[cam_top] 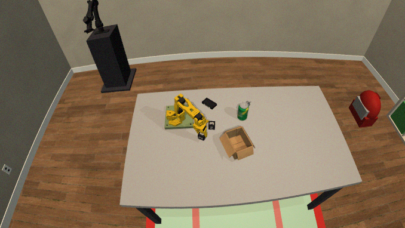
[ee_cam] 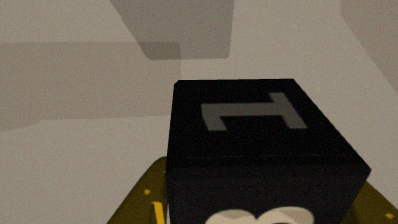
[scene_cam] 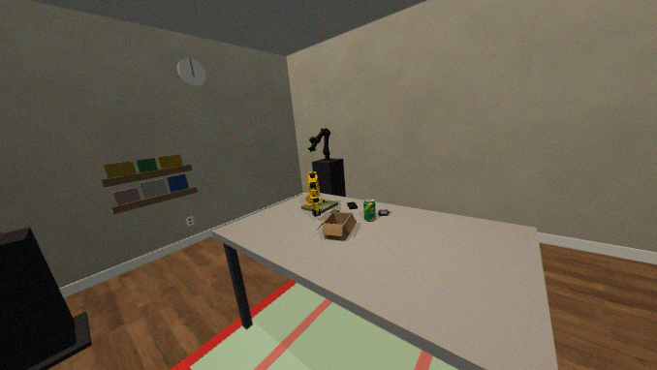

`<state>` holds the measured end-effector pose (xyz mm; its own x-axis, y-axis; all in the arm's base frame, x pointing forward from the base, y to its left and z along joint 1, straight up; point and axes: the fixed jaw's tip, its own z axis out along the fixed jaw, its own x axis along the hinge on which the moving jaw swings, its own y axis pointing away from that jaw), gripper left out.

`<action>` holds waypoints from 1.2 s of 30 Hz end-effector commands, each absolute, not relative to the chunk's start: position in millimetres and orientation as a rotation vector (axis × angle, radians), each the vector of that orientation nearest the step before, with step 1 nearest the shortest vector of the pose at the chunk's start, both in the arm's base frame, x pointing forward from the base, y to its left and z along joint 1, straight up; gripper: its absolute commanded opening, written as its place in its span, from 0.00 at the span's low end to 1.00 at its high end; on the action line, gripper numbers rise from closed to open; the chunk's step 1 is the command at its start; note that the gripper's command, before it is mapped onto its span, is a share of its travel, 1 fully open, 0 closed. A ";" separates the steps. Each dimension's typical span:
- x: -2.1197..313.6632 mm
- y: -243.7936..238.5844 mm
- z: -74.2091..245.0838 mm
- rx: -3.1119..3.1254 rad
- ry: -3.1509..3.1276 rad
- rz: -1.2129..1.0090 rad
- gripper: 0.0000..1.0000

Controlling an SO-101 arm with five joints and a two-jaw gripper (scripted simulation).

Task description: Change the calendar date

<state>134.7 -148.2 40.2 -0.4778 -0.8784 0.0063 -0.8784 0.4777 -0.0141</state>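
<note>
My gripper (cam_top: 202, 135) is shut on a black date cube (ee_cam: 260, 150) and holds it close over the table top, in front of the arm's green base plate. In the wrist view the cube fills the middle; its far face shows a grey "1" lying on its side, and the near face shows part of a white digit at the bottom edge. The cube shows small and dark at the fingertips in the top view (cam_top: 202, 136). The calendar tray with the other cube (cam_top: 211, 125) stands just right of the gripper, a white digit on its face.
An open cardboard box (cam_top: 237, 142) lies right of the gripper. A green can (cam_top: 243, 111) stands behind it, and a flat black object (cam_top: 209, 103) lies near the arm's base (cam_top: 178, 117). A black pedestal with another arm (cam_top: 109, 57) stands on the floor behind.
</note>
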 end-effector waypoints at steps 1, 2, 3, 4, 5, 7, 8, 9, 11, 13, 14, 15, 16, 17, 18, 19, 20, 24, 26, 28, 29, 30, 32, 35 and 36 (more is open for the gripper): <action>131.9 -147.7 33.8 -1.604 2.702 0.007 0.00; 131.9 -147.7 33.4 -1.604 2.702 0.007 0.00; 131.9 -147.7 33.2 -1.604 2.702 0.007 0.00; 131.9 -147.7 33.1 -1.604 2.702 0.007 0.00; 131.9 -147.7 33.0 -1.604 2.702 0.007 0.00; 131.9 -147.7 33.0 -1.604 2.702 0.007 0.00; 131.9 -147.7 33.0 -1.604 2.702 0.007 0.00; 131.9 -147.7 32.9 -1.604 2.702 0.007 0.00; 131.9 -147.7 32.3 -1.604 2.702 0.007 0.00; 131.9 -147.7 31.1 -1.604 2.702 0.007 0.00; 131.8 -147.7 30.4 -1.604 2.702 0.007 0.00; 131.8 -147.7 29.7 -1.604 2.702 0.007 0.00; 131.8 -147.7 29.0 -1.604 2.702 0.007 0.00; 131.8 -147.7 28.3 -1.604 2.702 0.007 0.00; 131.8 -147.7 27.8 -1.604 2.702 0.007 0.00; 131.8 -147.7 27.4 -1.604 2.702 0.007 0.00; 131.8 -147.7 27.2 -1.604 2.702 0.007 0.00; 131.8 -147.7 27.1 -1.604 2.702 0.007 0.00; 131.8 -147.7 26.9 -1.604 2.702 0.007 0.00; 131.8 -147.7 26.3 -1.604 2.702 0.007 0.00; 131.8 -147.7 25.8 -1.604 2.702 0.007 0.00; 131.8 -147.7 25.2 -1.604 2.702 0.007 0.00; 131.8 -147.7 23.7 -1.604 2.702 0.007 0.00; 131.7 -147.7 21.8 -1.604 2.702 0.007 0.00; 131.7 -147.7 21.4 -1.604 2.702 0.007 0.00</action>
